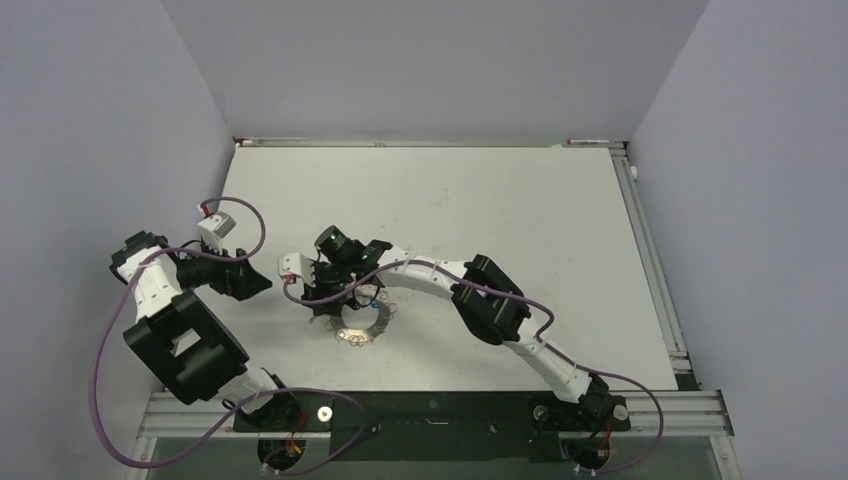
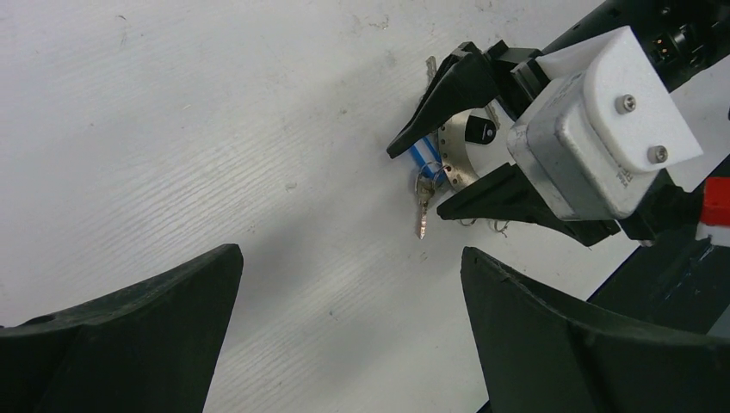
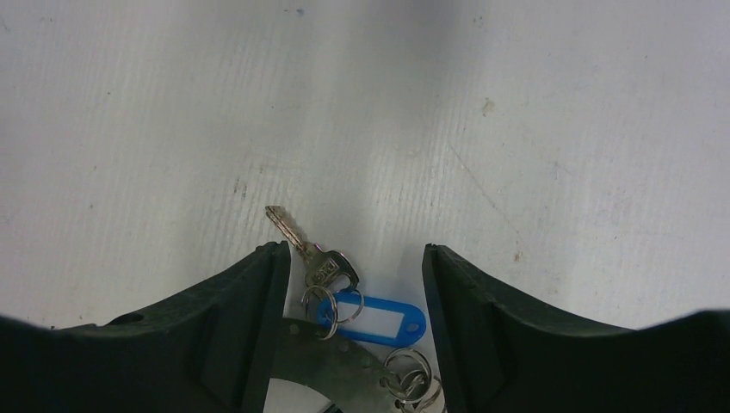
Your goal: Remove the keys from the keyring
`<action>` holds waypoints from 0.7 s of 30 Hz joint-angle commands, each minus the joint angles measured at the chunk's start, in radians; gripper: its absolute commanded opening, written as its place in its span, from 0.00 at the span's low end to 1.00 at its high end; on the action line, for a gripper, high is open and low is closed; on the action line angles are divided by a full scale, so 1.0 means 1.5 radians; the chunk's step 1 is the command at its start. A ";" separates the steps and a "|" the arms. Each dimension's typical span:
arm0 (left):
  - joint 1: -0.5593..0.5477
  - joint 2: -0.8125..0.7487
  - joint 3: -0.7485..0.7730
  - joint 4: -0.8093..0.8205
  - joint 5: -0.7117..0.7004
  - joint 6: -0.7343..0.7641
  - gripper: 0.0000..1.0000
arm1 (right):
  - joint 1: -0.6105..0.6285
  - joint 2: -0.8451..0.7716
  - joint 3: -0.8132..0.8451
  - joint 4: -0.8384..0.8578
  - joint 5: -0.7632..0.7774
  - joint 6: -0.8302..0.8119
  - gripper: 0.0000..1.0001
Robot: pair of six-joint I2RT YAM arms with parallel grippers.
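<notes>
The keyring (image 3: 344, 361), a flat grey perforated ring, lies on the white table; it also shows in the top view (image 1: 372, 328) and the left wrist view (image 2: 454, 155). A silvery key (image 3: 320, 262) and a blue plastic tag (image 3: 376, 318) hang from its rim on small split rings. My right gripper (image 3: 354, 249) is open, low over the table, its jaws on either side of the key, the tag and the ring's edge. My left gripper (image 2: 351, 254) is open and empty, to the left of the ring. In its view the key (image 2: 422, 213) points towards it.
More empty split rings (image 3: 413, 379) hang on the keyring's rim by the right finger. Another thin silvery key (image 2: 430, 67) pokes out beyond the right gripper's finger. Grey walls close in the table; its rail edge (image 1: 650, 250) runs along the right.
</notes>
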 commanded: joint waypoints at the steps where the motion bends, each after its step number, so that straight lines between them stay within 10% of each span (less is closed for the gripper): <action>1: 0.002 -0.013 0.008 0.021 0.020 0.002 0.96 | 0.004 0.031 0.043 -0.018 0.001 -0.031 0.59; 21: -0.078 -0.099 -0.036 0.105 -0.035 -0.041 0.96 | -0.018 -0.037 -0.085 -0.148 -0.009 -0.134 0.22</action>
